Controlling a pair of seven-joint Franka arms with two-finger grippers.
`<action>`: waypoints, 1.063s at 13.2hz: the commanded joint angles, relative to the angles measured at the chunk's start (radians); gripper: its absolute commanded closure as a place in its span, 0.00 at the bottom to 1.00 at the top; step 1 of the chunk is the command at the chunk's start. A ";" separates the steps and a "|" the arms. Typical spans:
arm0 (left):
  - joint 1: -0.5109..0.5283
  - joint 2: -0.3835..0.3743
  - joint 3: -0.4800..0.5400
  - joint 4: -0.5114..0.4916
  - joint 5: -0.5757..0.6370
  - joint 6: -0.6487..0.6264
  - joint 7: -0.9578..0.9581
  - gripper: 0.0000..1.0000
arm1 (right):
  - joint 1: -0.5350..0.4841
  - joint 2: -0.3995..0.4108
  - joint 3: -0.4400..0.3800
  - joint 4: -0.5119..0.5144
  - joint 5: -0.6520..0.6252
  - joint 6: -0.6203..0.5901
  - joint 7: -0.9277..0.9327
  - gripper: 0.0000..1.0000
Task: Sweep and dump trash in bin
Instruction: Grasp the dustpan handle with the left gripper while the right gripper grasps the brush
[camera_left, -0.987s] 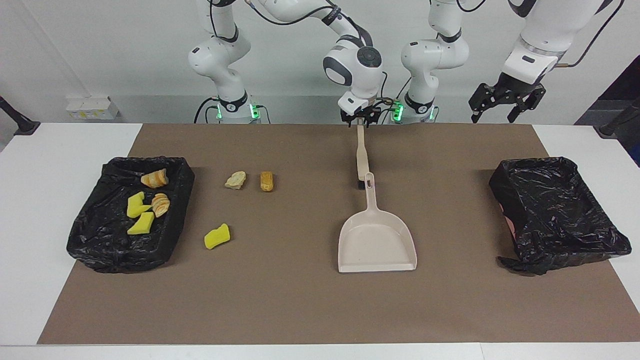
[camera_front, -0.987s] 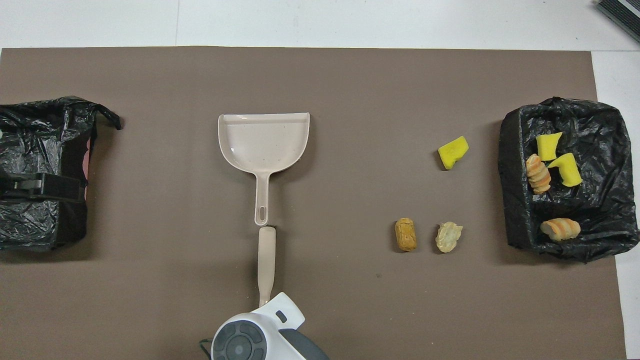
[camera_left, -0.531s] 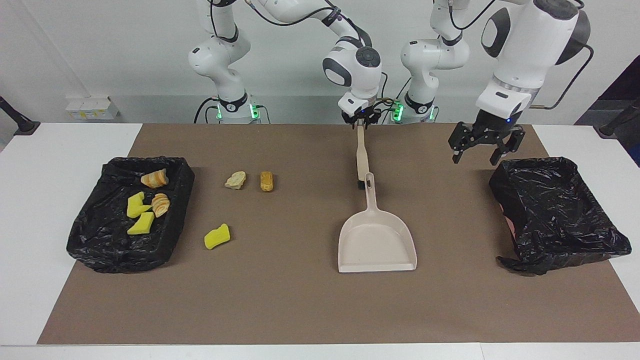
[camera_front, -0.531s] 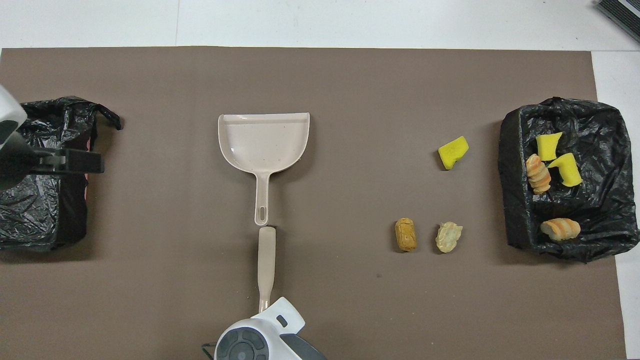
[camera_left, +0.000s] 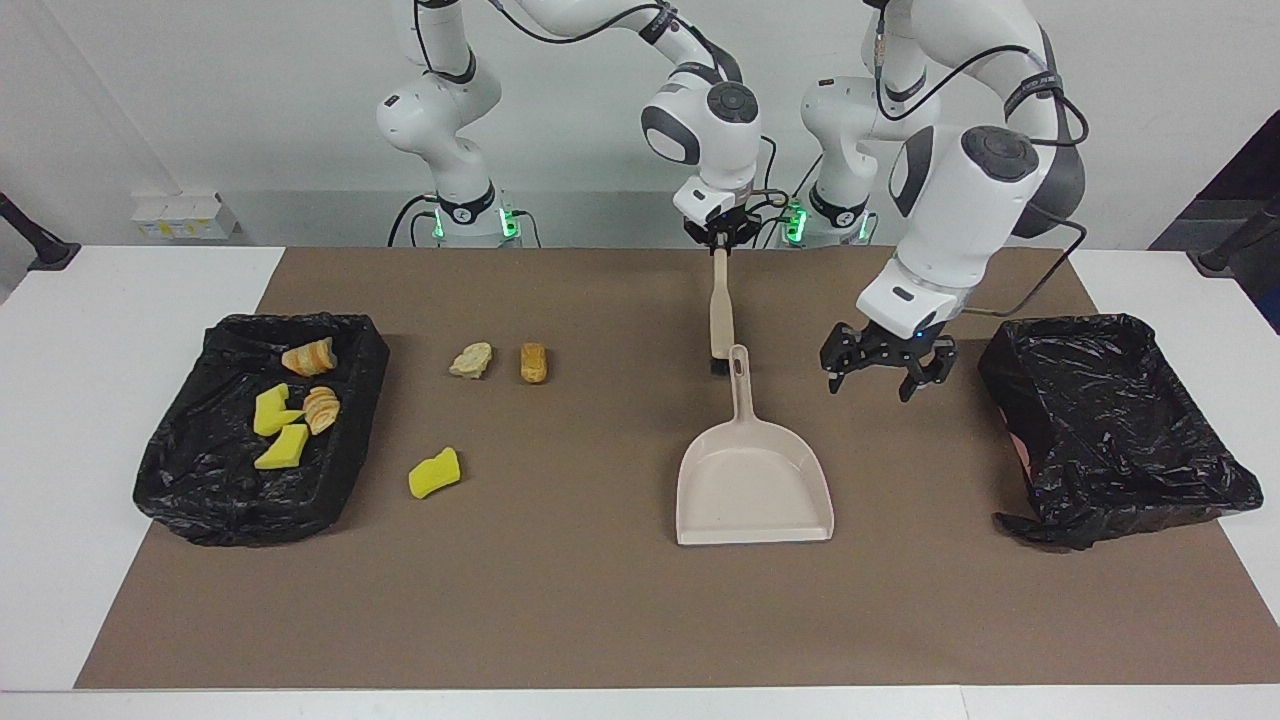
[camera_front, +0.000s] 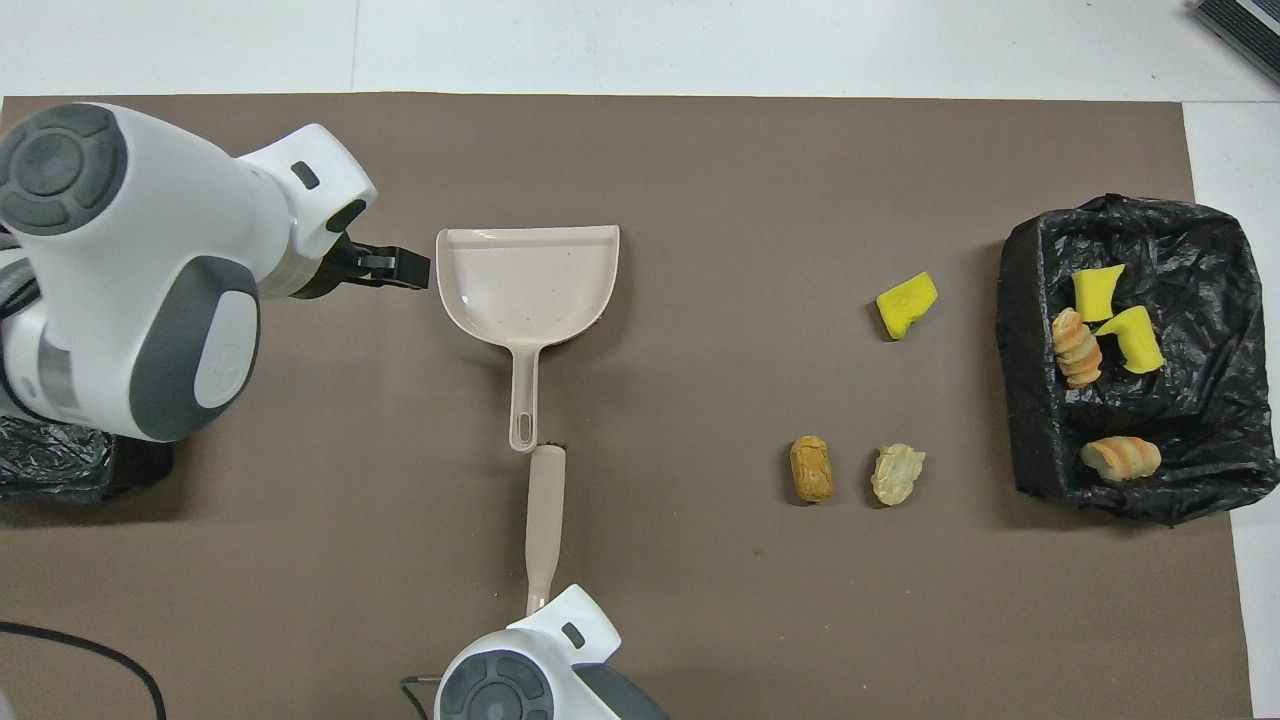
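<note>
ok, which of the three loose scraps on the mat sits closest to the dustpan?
The golden-brown bread piece; the pale lump and the yellow sponge chunk lie farther from the dustpan.

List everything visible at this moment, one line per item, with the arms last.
Trash scraps on mat: three; yellow, pale beige, golden-brown; toward the right arm's end.
Trash scraps in bin: four; two yellow, two striped brown.
Bins: two, black-lined; one at each end of the table.
Dustpan: one, beige, mid-mat.
Brush: one, beige handle, black bristles, nearer the robots than the dustpan.
Mat: one, brown.
Right gripper: shut on the brush handle's end.
Left gripper: open, over the mat beside the dustpan.
</note>
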 joint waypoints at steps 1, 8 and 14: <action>-0.038 0.035 0.013 -0.007 0.000 0.011 -0.034 0.00 | -0.093 -0.185 0.006 -0.087 -0.001 -0.131 0.011 1.00; -0.213 0.045 0.015 -0.136 -0.002 0.050 -0.103 0.00 | -0.400 -0.455 0.006 -0.265 -0.042 -0.366 -0.157 1.00; -0.232 0.036 0.015 -0.234 0.000 0.121 -0.094 0.00 | -0.659 -0.497 0.008 -0.374 -0.143 -0.366 -0.328 1.00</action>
